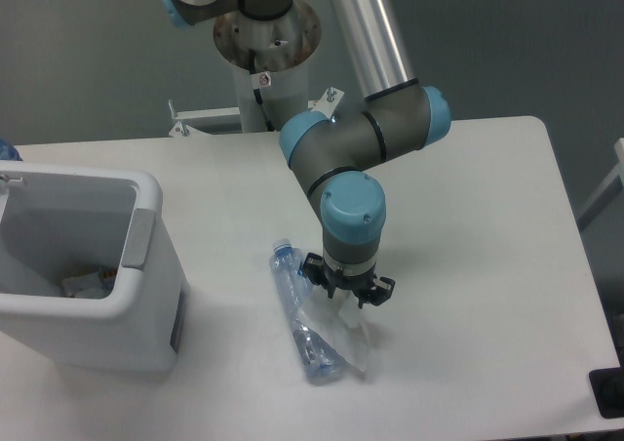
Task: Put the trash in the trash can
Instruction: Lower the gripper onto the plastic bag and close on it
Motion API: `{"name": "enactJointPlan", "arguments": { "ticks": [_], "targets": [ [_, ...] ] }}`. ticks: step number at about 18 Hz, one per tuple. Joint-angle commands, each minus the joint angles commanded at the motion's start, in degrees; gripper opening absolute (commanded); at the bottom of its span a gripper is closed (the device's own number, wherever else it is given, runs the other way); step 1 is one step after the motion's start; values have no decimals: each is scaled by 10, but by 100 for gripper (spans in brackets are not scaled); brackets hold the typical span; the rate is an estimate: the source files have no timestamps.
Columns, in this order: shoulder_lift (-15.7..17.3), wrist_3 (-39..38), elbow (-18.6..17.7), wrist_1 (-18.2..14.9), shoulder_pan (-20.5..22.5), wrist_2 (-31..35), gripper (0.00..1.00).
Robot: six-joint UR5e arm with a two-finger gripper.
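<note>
- Step in hand: approach for a pick. The pincer hangs over the surface, directly above the crumpled wrapper.
- Pincer state: the fingers are partly closed over the wrapper, no longer fully open.
- Task items: the wrapper lies partly across the crushed bottle; both rest on the surface, well apart from the trash can.
- Next move, as judged: secure one piece, lift clear, carry it over the can's rim, release.
- Writing: no brand, label or legible text is discernible.
</note>
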Motion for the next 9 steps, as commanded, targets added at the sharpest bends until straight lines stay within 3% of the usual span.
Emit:
{"name": "enactJointPlan", "arguments": {
  "ticks": [9],
  "targets": [
    [4,-4,16,3,6,-23,0]
  ]
}}
